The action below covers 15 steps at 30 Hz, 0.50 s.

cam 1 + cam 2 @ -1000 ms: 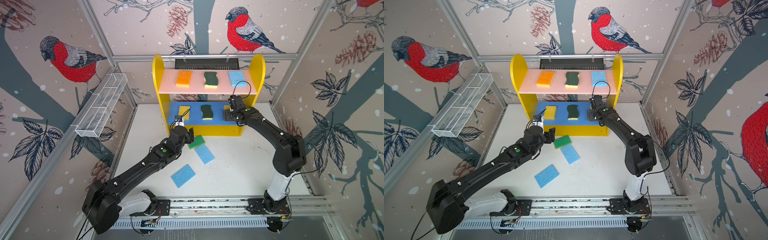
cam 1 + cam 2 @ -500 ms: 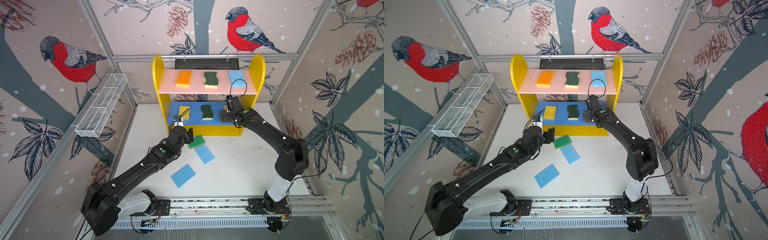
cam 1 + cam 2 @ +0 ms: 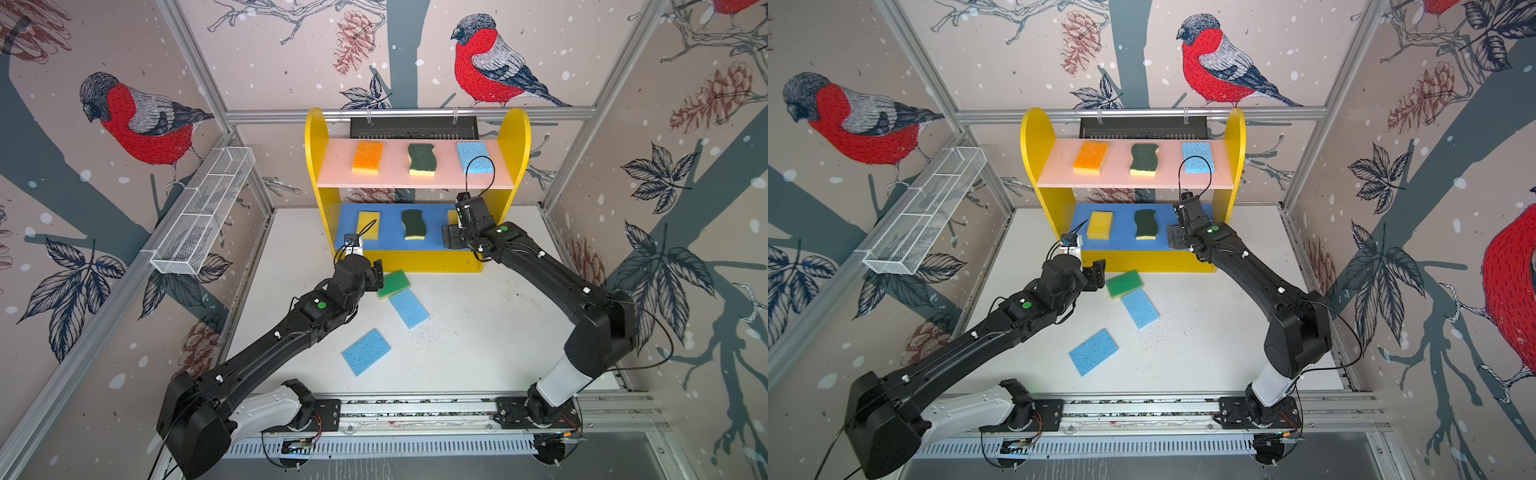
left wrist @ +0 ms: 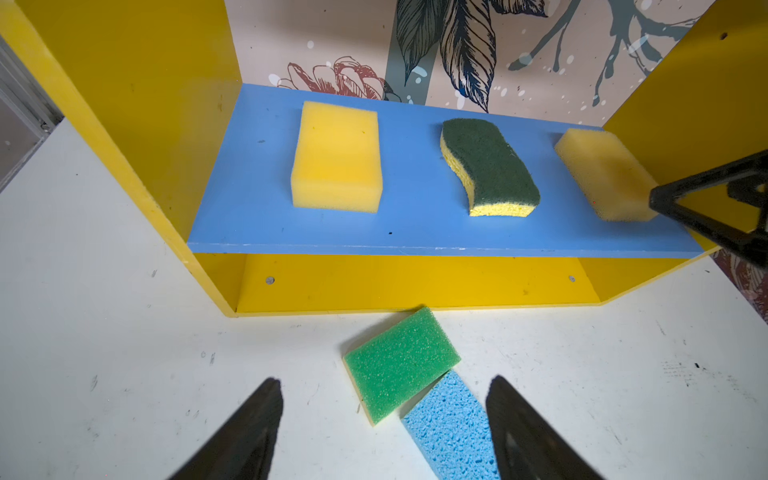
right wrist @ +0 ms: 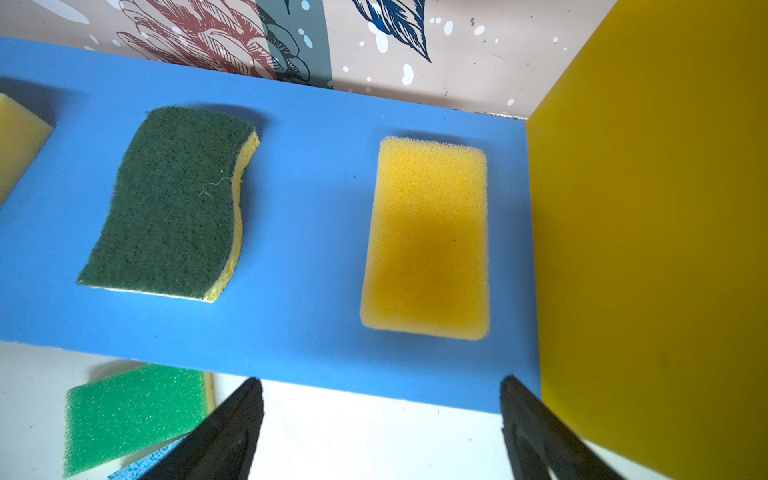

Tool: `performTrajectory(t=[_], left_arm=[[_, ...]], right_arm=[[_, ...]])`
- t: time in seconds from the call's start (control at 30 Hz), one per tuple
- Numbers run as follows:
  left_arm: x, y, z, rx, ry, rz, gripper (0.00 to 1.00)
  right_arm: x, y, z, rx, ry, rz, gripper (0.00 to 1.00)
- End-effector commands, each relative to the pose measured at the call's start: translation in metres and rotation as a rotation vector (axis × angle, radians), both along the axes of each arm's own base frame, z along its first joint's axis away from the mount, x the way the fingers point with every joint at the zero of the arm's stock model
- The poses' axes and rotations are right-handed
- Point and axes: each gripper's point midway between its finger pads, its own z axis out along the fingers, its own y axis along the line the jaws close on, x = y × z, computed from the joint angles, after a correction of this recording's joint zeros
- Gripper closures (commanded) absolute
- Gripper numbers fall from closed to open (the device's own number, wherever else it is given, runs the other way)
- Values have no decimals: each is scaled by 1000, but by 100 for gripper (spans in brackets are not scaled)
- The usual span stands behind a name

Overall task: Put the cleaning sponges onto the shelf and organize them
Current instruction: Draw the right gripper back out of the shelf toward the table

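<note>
The green sponge [image 4: 401,363] lies on the desk [image 4: 104,332], lower centre of the left wrist view. It looks like light, squashy foam, probably best pinched across its narrow width. The left pincer [image 4: 384,381] and right pincer [image 5: 381,379] both gape wide, empty.

Your shelf [image 3: 516,166] holds, on the pink board [image 3: 390,180], an orange sponge [image 3: 368,157], a dark-green scourer [image 3: 422,159] and a light blue sponge [image 3: 475,157]; on the blue board [image 3: 390,241], two yellow sponges [image 3: 368,224] and a second scourer [image 3: 414,224]. On the counter [image 3: 478,332] a green sponge [image 3: 393,284] touches a blue sponge [image 3: 409,308]; a stray blue sponge [image 3: 366,351] lies apart. Your left claw [image 3: 378,276] stands well above the counter.
</note>
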Motion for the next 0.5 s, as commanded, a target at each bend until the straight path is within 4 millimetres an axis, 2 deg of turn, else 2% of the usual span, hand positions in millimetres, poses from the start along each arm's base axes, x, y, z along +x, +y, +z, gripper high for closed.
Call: performTrajectory(t=[0.0,0.17,0.47], left_arm=[[-2,8,4,33,-1,23,22],[-5,14,5,62,15,34,22],[-8,24,19,93,14,60,21]], right_arm=[[-4,0,8,31,-25,-9,11],[-16,-3,10,56,-29,-1,10],[-39,-10,17,101,-48,25,10]])
